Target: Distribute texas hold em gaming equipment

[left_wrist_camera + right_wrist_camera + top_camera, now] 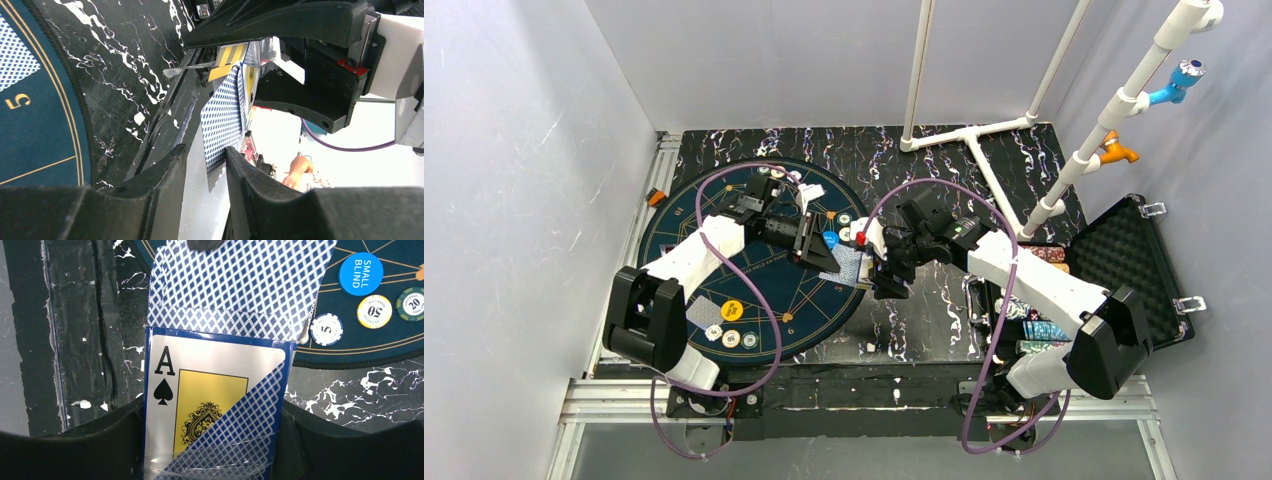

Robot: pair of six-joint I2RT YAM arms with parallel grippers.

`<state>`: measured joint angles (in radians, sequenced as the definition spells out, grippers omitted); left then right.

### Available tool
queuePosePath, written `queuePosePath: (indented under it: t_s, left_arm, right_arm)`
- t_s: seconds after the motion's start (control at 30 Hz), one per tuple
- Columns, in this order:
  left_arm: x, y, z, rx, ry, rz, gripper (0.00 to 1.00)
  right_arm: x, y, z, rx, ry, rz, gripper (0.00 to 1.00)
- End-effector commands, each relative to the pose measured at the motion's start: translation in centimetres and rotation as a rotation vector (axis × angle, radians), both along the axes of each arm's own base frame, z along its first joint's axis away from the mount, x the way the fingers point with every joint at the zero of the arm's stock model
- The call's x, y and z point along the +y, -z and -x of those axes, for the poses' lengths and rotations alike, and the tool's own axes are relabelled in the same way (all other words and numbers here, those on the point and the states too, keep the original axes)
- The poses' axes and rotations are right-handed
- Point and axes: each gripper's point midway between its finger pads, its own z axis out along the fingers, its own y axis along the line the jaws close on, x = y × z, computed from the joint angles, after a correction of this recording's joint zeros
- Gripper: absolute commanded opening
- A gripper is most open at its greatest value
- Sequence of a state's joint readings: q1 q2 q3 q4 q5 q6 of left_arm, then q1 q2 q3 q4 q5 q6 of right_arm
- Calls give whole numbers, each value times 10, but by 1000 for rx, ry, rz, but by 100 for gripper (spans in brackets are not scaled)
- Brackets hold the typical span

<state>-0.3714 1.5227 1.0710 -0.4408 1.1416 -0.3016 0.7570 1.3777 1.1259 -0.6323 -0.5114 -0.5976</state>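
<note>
My right gripper [212,415] is shut on a card box [200,390] with an ace of spades on its face, held above the table beside the mat's right edge. Playing cards with blue patterned backs [240,285] stick out of the box's top. My left gripper [205,150] is open around the corner of one such card [222,120]; the card rests against the right finger, with a gap to the left one. In the top view both grippers meet at the cards [851,265]. A blue small-blind button [360,273] and chips marked 50 [374,311], 5 [326,329] and 20 [411,303] lie on the mat.
The round dark-blue mat [724,210] also holds a yellow disc [732,310], a card [704,313] and chips [732,338] near its front, and chips at its far edge [774,172]. The open black case [1124,265] with chip stacks [1044,330] stands right. A white pipe frame [984,130] stands behind.
</note>
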Motion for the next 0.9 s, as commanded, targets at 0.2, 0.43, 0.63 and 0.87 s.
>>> queuePosePath:
  t_s: [0.2, 0.43, 0.63, 0.87]
  left_arm:
    - [5, -19, 2, -62, -21, 85, 42]
    - [-3, -9, -7, -53, -49, 38, 46]
    - [3, -3, -6, -33, -64, 10, 35]
    - [15, -7, -12, -29, -119, 16, 20]
  right_arm:
    - [12, -36, -5, -62, -20, -111, 1]
    - [14, -38, -4, -54, -30, -119, 1]
    - [12, -40, -3, -59, -26, -119, 1]
    - [10, -39, -4, -62, -20, -117, 1]
